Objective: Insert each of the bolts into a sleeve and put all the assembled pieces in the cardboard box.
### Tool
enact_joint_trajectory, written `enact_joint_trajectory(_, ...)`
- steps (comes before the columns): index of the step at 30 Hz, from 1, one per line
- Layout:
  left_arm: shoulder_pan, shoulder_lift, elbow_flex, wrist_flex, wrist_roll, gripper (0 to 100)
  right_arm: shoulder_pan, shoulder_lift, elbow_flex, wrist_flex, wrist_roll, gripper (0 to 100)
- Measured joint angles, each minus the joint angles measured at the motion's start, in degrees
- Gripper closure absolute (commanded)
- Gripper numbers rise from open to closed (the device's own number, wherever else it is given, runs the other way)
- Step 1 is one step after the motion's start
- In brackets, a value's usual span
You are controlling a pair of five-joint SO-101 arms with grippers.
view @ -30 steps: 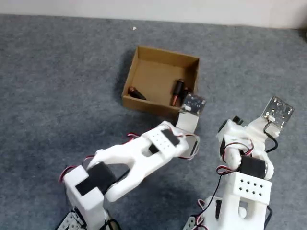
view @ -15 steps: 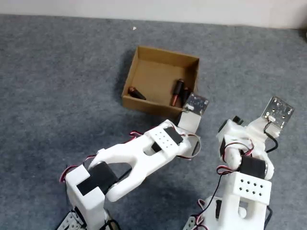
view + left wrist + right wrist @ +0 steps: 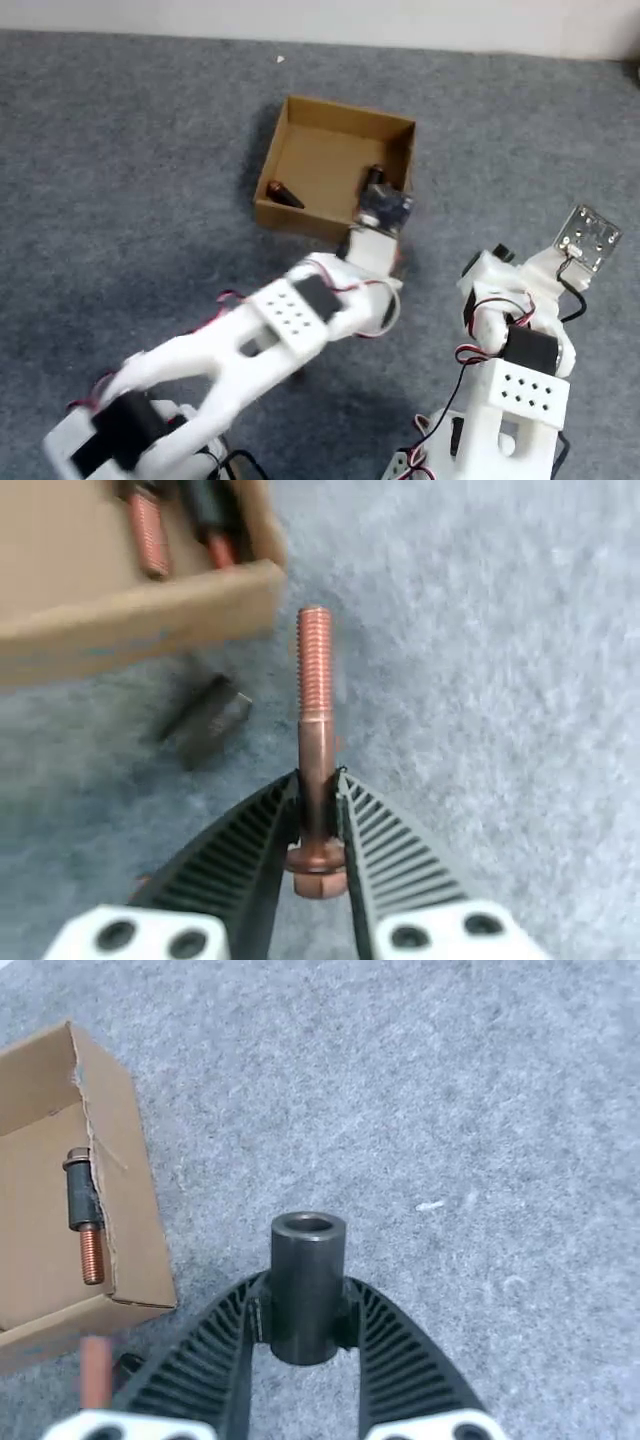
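Grey, short-pile carpet (image 3: 120, 150) covers the table. The left gripper (image 3: 318, 785) pinches a copper-coloured bolt (image 3: 314, 700) just above its flanged head. The threaded end points outward, just off the near corner of the cardboard box (image 3: 130, 620). The right gripper (image 3: 306, 1282) clamps a dark, smooth, cylindrical sleeve (image 3: 307, 1250) farther from the box, with its open bore facing out, likely so the thread can be fed in. Inside the box lie assembled pieces (image 3: 84, 1215), one against a wall. On the carpet beside the box's near wall lies a blurred dark piece (image 3: 205, 720), possibly a loose sleeve.
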Motion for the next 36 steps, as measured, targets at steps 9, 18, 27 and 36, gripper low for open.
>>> enact_joint_trajectory(9,-13.2,-17.6,9.9,0.0,18.5,99,0.0,0.0,0.0,0.0,0.0,99.3)
enact_joint_trajectory(18,-31.6,-25.5,20.5,0.0,23.9,99,0.0,0.0,0.0,0.0,0.0,99.3)
enact_joint_trajectory(27,-43.3,-19.5,18.7,11.4,29.9,99,0.0,0.0,0.0,0.0,0.0,99.3)
enact_joint_trajectory(36,-45.0,-4.0,5.6,20.8,32.2,94,0.0,0.0,0.0,0.0,0.0,99.3)
